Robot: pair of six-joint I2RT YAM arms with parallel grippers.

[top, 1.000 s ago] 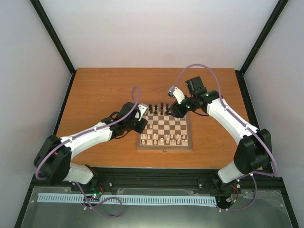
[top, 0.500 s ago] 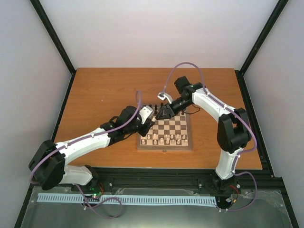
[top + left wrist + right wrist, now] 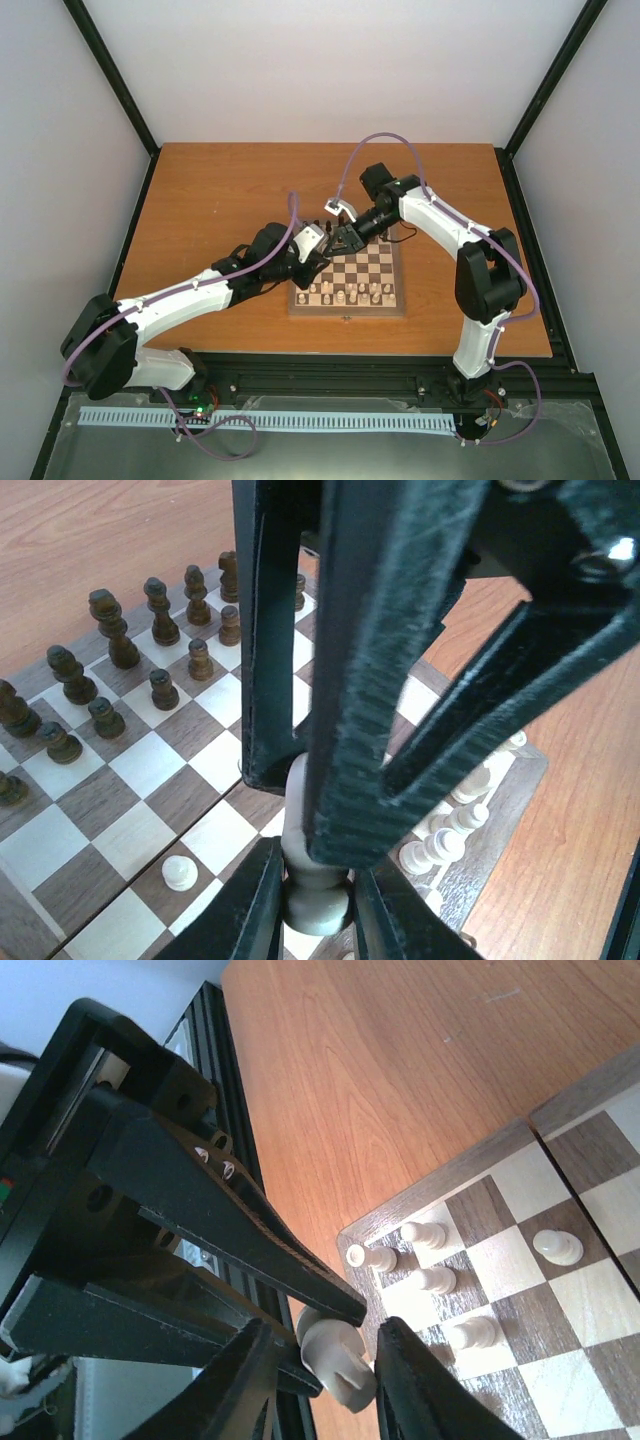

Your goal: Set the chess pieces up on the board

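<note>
Fingers (image 3: pixel 250 910) of the left arm clamp one cream piece (image 3: pixel 315 905) over the board (image 3: pixel 345 312), those of the right still closing around it; wooden table (image 3: pixel 220 190), white walls (image 3: pixel 330 70).

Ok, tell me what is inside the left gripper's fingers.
A cream chess piece sits between the fingers of the left gripper, with its rounded near end showing. Its far end is covered by the black fingers of the right gripper, which are still closing around it, so its kind cannot be told.

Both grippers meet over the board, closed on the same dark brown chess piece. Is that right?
Not quite: the piece is pale cream, not dark brown. Both wrist views show it, pinched by the left gripper over the board, with the right gripper still closing around it. The grippers do meet there, but only the left is closed on the piece.
</note>
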